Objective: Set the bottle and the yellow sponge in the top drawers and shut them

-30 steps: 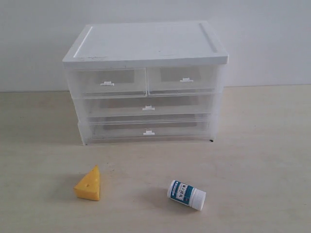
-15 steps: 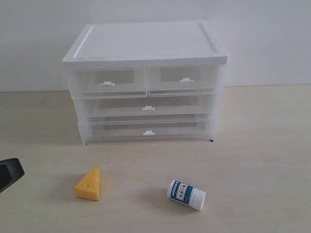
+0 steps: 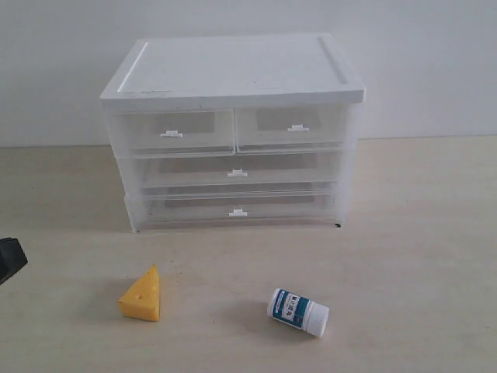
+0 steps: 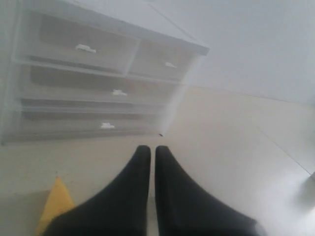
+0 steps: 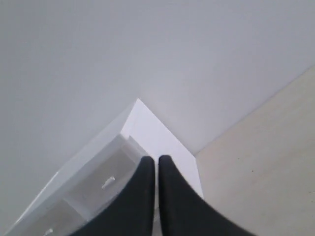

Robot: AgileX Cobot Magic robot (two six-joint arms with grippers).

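On the tabletop (image 3: pixel 419 256) in front of the drawer unit (image 3: pixel 233 70): bottle (image 3: pixel 298 311) and yellow sponge (image 3: pixel 141 295) lying free, well apart.
The bottle is laid on its side, cap toward the right; the sponge is stood to its left. Both top drawers (image 3: pixel 175 132) are seen pushed in. The left gripper (image 4: pixel 149 149) is held high above the table, fingers closed together with nothing between them. The right gripper (image 5: pixel 152 160) is likewise closed, pointed at the unit's corner.

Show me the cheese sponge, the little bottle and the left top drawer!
yellow sponge (image 3: pixel 141 296), exterior view, middle of its front face.
bottle (image 3: pixel 292 307), exterior view, on its printed label.
left top drawer (image 3: pixel 172 134), exterior view, on its white tab handle.
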